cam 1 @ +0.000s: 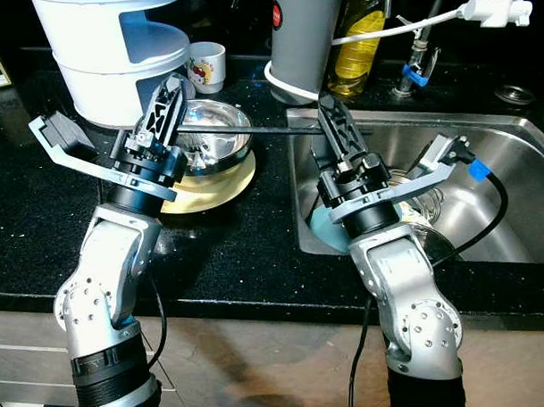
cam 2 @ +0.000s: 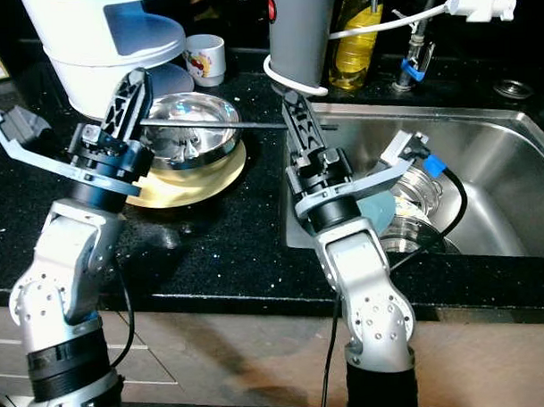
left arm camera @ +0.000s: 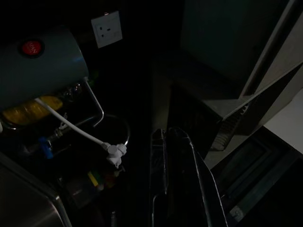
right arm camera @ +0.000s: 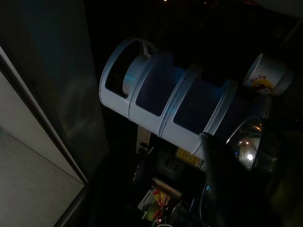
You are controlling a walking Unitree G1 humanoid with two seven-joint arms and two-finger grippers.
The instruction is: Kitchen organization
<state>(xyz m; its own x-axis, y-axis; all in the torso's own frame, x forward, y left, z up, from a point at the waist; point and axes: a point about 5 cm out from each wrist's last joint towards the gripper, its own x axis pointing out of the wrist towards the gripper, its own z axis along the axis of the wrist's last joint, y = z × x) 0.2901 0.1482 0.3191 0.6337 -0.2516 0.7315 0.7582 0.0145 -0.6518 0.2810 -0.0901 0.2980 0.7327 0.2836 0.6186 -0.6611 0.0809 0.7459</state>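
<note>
Black speckled stone forms the counter [cam 1: 238,249], with a steel sink [cam 1: 513,186] set into its right half. Both silver arms reach up from the counter's front edge. The left hand [cam 1: 168,104] is raised over a shiny steel bowl [cam 1: 212,139] sitting on a pale yellow plate [cam 1: 222,183] near the middle of the counter; its fingers lie closed together. The right hand [cam 1: 336,121] rises at the sink's left rim, fingers closed. A thin dark rod [cam 1: 269,129] runs level between the two hands; whether either grips it cannot be told. Toward the back edge stand a white tiered container [cam 1: 115,57], a small white mug [cam 1: 206,66], a grey cylinder [cam 1: 306,37] and a yellow bottle [cam 1: 360,35].
</note>
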